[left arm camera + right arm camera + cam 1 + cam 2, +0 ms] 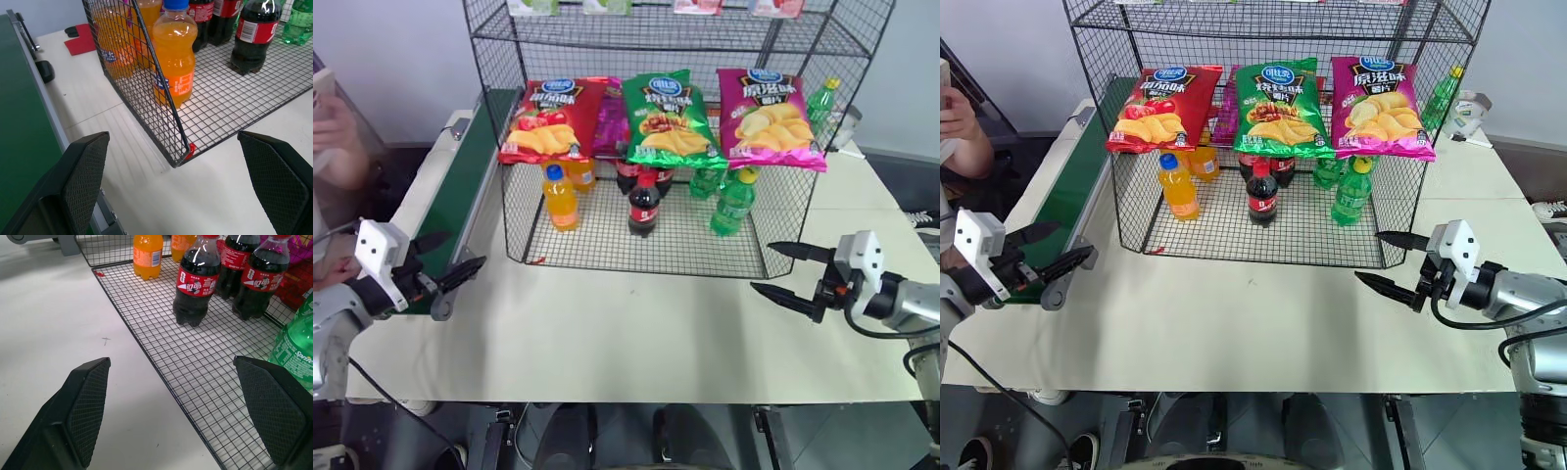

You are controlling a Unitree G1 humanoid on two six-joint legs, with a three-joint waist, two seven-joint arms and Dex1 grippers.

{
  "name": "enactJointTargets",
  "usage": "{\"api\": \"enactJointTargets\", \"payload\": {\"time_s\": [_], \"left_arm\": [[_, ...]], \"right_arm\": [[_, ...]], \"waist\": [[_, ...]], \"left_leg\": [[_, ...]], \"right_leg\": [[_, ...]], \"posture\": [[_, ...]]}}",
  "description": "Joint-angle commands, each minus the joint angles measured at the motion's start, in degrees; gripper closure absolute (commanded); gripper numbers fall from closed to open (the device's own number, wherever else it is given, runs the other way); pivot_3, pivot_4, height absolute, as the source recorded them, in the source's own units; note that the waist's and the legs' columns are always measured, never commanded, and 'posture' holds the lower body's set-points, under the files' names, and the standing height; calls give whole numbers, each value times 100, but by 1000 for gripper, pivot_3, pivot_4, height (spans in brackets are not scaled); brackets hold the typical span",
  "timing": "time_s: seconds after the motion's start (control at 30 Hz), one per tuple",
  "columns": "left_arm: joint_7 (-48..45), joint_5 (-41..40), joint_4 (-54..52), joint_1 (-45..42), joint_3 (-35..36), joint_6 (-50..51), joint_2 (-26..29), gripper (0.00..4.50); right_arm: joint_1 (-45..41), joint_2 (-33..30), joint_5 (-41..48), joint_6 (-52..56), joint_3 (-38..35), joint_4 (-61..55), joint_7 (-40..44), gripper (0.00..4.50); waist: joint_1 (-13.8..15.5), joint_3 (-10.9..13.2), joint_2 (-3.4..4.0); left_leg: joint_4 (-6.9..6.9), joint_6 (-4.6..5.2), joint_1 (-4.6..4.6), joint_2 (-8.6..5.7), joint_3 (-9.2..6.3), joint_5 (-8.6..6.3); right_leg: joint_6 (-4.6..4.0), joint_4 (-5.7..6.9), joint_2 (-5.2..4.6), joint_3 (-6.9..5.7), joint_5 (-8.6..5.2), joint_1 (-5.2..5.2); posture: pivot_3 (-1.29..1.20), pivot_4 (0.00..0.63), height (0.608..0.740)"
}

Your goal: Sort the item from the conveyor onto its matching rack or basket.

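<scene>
Both pincers gape, left at conveyor's end, right over bare table [636, 333] before rack [509, 196].

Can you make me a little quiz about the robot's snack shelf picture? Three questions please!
1. True or false: the green crisp bag lies on the conveyor.
2. Which bag sits left of the green one: A red, B magenta, C blue?
3. Fill in: both the left gripper and the right gripper are ____.

Key: 1 false, it is on the rack. 2 A, the red crisp bag. 3 open.
</scene>
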Motion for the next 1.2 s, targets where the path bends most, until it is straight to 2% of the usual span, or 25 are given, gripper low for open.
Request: {"api": "enactJointTargets", "payload": {"time_s": [0.03,1.2], "left_arm": [[-25,114,9,-95,81,-280,77,0],[26,55,-370,-54,64,-5,41,0]], "right_arm": [[-47,-107,25,-106,-56,-14,-38,304],[-154,-148,-84,-361,132,158,-86,304]], "waist": [[1,0,0],[0,0,0]], "left_leg": [[0,0,0,0,0,0],[10,0,0,0,0,0]], "right_leg": [[0,0,0,0,0,0],[1,12,2,0,1,0]], "posture": [[0,150,739],[0,150,739]]}}
